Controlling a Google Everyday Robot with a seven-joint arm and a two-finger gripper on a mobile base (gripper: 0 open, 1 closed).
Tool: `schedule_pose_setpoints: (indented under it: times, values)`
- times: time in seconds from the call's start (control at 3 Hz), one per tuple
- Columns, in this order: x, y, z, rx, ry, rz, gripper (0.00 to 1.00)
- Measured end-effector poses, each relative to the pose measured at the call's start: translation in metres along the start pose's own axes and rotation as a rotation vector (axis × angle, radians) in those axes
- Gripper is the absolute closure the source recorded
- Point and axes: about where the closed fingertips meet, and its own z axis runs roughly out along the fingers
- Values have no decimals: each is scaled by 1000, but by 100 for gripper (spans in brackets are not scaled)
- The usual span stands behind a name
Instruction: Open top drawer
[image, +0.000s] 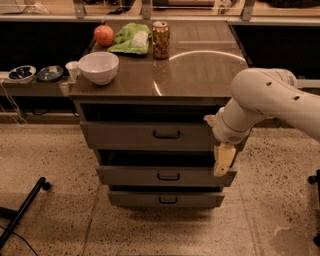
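Observation:
The top drawer (150, 135) is the widest grey front, just under the brown counter (200, 75), with a small black loop handle (166, 134) at its centre. A dark gap shows above its front. The mid-sized drawer front (165, 176) and the narrowest one (166, 199) sit below it. My gripper (223, 160) hangs pointing down at the right end of the drawers, between the top and middle fronts, well to the right of the top handle. It holds nothing that I can see. My white arm (270, 100) comes in from the right.
On the counter stand a white bowl (99, 67), a red apple (104, 35), a green bag (131, 39) and a brown can (160, 33). Small bowls (35, 73) sit on a low shelf at left. A black stand leg (25, 210) lies on the floor at lower left.

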Motion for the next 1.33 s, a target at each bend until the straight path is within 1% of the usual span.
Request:
schedule_pose_setpoints:
  times: [0.33,0.67,1.0,1.33]
  values:
    - [22,-25,11,-14,32,-36,0]
    - [39,-41,28,-33,53,-45,16]
    - [43,-49,39,-44,62,-59,28]
    - [43,-44,45,-49,61,-68,32]
